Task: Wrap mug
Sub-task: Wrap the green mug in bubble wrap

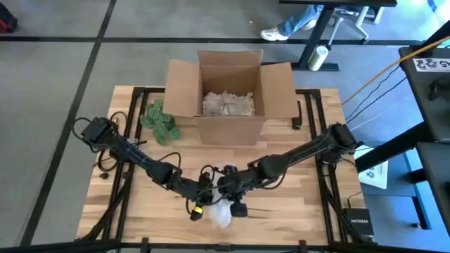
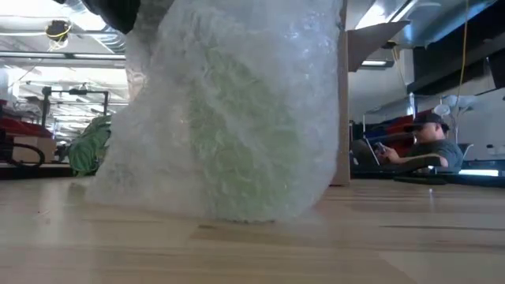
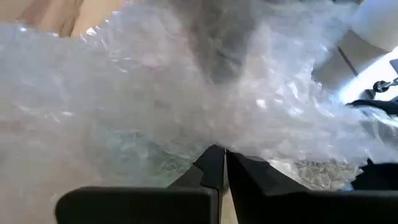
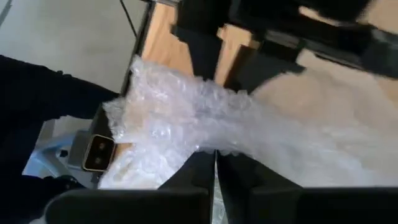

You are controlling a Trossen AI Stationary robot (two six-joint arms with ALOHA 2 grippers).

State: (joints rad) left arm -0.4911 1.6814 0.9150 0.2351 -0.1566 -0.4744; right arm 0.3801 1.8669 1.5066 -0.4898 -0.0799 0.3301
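A bundle of clear bubble wrap (image 2: 229, 118) stands on the wooden table (image 1: 295, 211) near its front edge. The pale green mug (image 2: 237, 142) shows dimly through it. In the high view the wrap (image 1: 219, 214) lies below both grippers. My left gripper (image 1: 199, 204) comes in from the table's left. My right gripper (image 1: 238, 204) comes in from the right. Both are shut on the wrap. The wrist views show each pair of dark fingers closed together, my left gripper (image 3: 219, 163) and my right gripper (image 4: 211, 163), with wrap bunched in front of them. My left gripper pinches a gathered fold of the bubble wrap (image 3: 217, 142) between its two fingertips, on the upper part of the bundle, slanting down from the table's left. The bundle's base rests on the table. My right gripper pinches a bunched part of the wrap (image 4: 214, 146) between its two fingertips, slanting down from the table's right. How many layers it has cannot be told. The wrap spreads away beyond the fingers toward the left arm.
An open cardboard box (image 1: 228, 91) with pale packing filler stands at the table's far middle. A green leafy thing (image 1: 160, 121) lies left of it. Black rails (image 1: 316, 105) run along the table. A seated person (image 2: 422, 146) shows in the room behind.
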